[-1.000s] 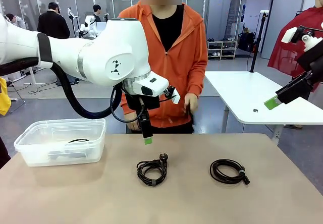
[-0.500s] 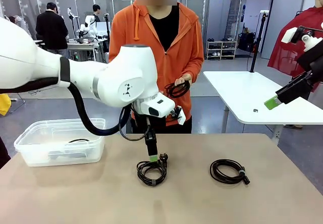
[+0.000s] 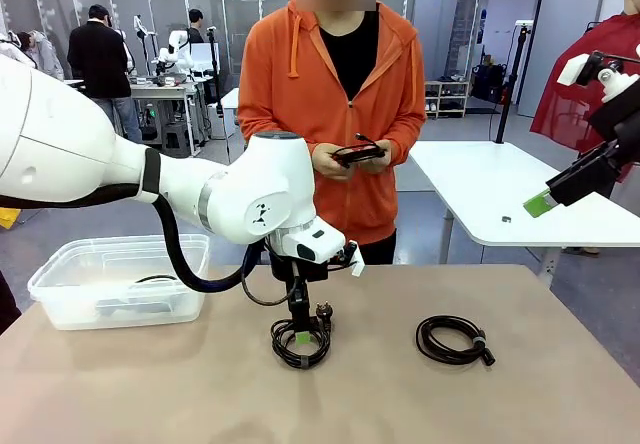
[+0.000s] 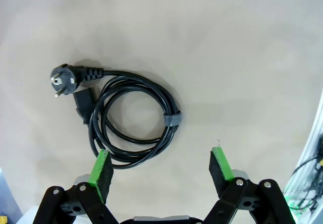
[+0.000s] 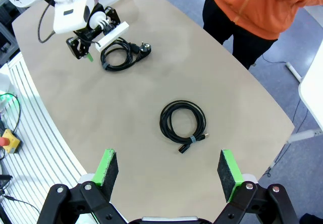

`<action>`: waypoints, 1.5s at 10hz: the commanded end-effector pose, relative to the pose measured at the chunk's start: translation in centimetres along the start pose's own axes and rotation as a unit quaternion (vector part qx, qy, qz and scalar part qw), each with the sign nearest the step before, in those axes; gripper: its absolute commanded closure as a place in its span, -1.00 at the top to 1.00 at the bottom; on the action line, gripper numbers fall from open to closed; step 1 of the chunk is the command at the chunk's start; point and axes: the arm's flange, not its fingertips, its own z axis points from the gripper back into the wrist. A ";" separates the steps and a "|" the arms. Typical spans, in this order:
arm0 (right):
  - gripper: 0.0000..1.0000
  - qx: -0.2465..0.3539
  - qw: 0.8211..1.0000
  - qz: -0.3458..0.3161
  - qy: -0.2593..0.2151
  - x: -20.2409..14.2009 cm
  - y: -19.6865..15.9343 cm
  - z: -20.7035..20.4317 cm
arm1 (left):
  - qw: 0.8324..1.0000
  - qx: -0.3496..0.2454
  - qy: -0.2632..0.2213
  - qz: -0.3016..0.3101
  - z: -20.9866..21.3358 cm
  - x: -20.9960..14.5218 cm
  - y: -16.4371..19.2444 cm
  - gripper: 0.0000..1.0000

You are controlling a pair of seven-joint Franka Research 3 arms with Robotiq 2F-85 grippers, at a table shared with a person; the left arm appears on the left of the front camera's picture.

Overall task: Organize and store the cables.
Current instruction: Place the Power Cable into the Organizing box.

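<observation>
**A:** Item one, the cables. How many, and where?

**B:** Four seen.
- A power cable [image 4: 173, 119] lies coiled on the tan table [image 3: 520, 404], left of centre. It is bound by a grey tie, and its round plug [image 4: 63, 77] lies flat just outside the loop.
- A second coil [image 3: 427, 346] lies well apart to the right, also flat and tied.
- A third cable [image 3: 355, 152] is in the person's hands [image 3: 335, 162] at chest height on the far side.
- A fourth cord [image 3: 155, 280] shows as a dark loop inside the clear plastic bin [image 3: 60, 299] at the table's left end.

**A:** Item two, left gripper?

**B:** The left gripper [image 4: 161, 168] points straight down over the power cable, low at the table, with its fingers spread wide and grasping nothing. In the wrist view one green pad [image 4: 102, 169] overlaps the coil's near bend and the other stands over bare table outside the loop. The pads do not touch the cord.

**A:** Item three, right gripper?

**B:** The right gripper [image 5: 166, 166] is raised high at the right, in front of the neighbouring white table [image 3: 480, 179]. Its fingers are released and it holds nothing. Its wrist view looks down on the second coil, far below and between the pads.

**A:** Anything else on the table?

**B:** Only the bin, translucent, without a lid.
</observation>
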 end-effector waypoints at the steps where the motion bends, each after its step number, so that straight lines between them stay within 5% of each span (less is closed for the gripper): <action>1: 1.00 0.002 1.000 0.002 0.000 -0.1 -0.1 0.0 | 1.000 -0.003 -0.004 -0.003 -1.1 0.0 -0.5 0.93; 10: 1.00 0.002 1.000 0.002 0.000 -0.1 -0.1 0.0 | 1.000 0.003 -0.002 0.004 -6.9 -0.4 -2.4 0.93; 12: 1.00 0.002 1.000 0.002 0.000 -0.1 -0.1 0.0 | 1.000 0.010 -0.010 0.007 -7.2 -0.6 -2.4 0.79; 13: 1.00 0.002 1.000 0.002 0.000 -0.1 -0.1 0.0 | 1.000 0.008 -0.007 0.005 -7.5 -0.5 -2.3 0.10; 14: 1.00 0.002 1.000 0.002 0.000 -0.1 -0.1 0.0 | 1.000 0.007 -0.006 0.003 -7.8 -0.6 -2.2 -0.14; 15: 1.00 0.002 1.000 0.002 0.000 -0.1 -0.1 0.0 | 1.000 0.005 -0.010 0.003 -7.7 -0.7 -2.2 -0.98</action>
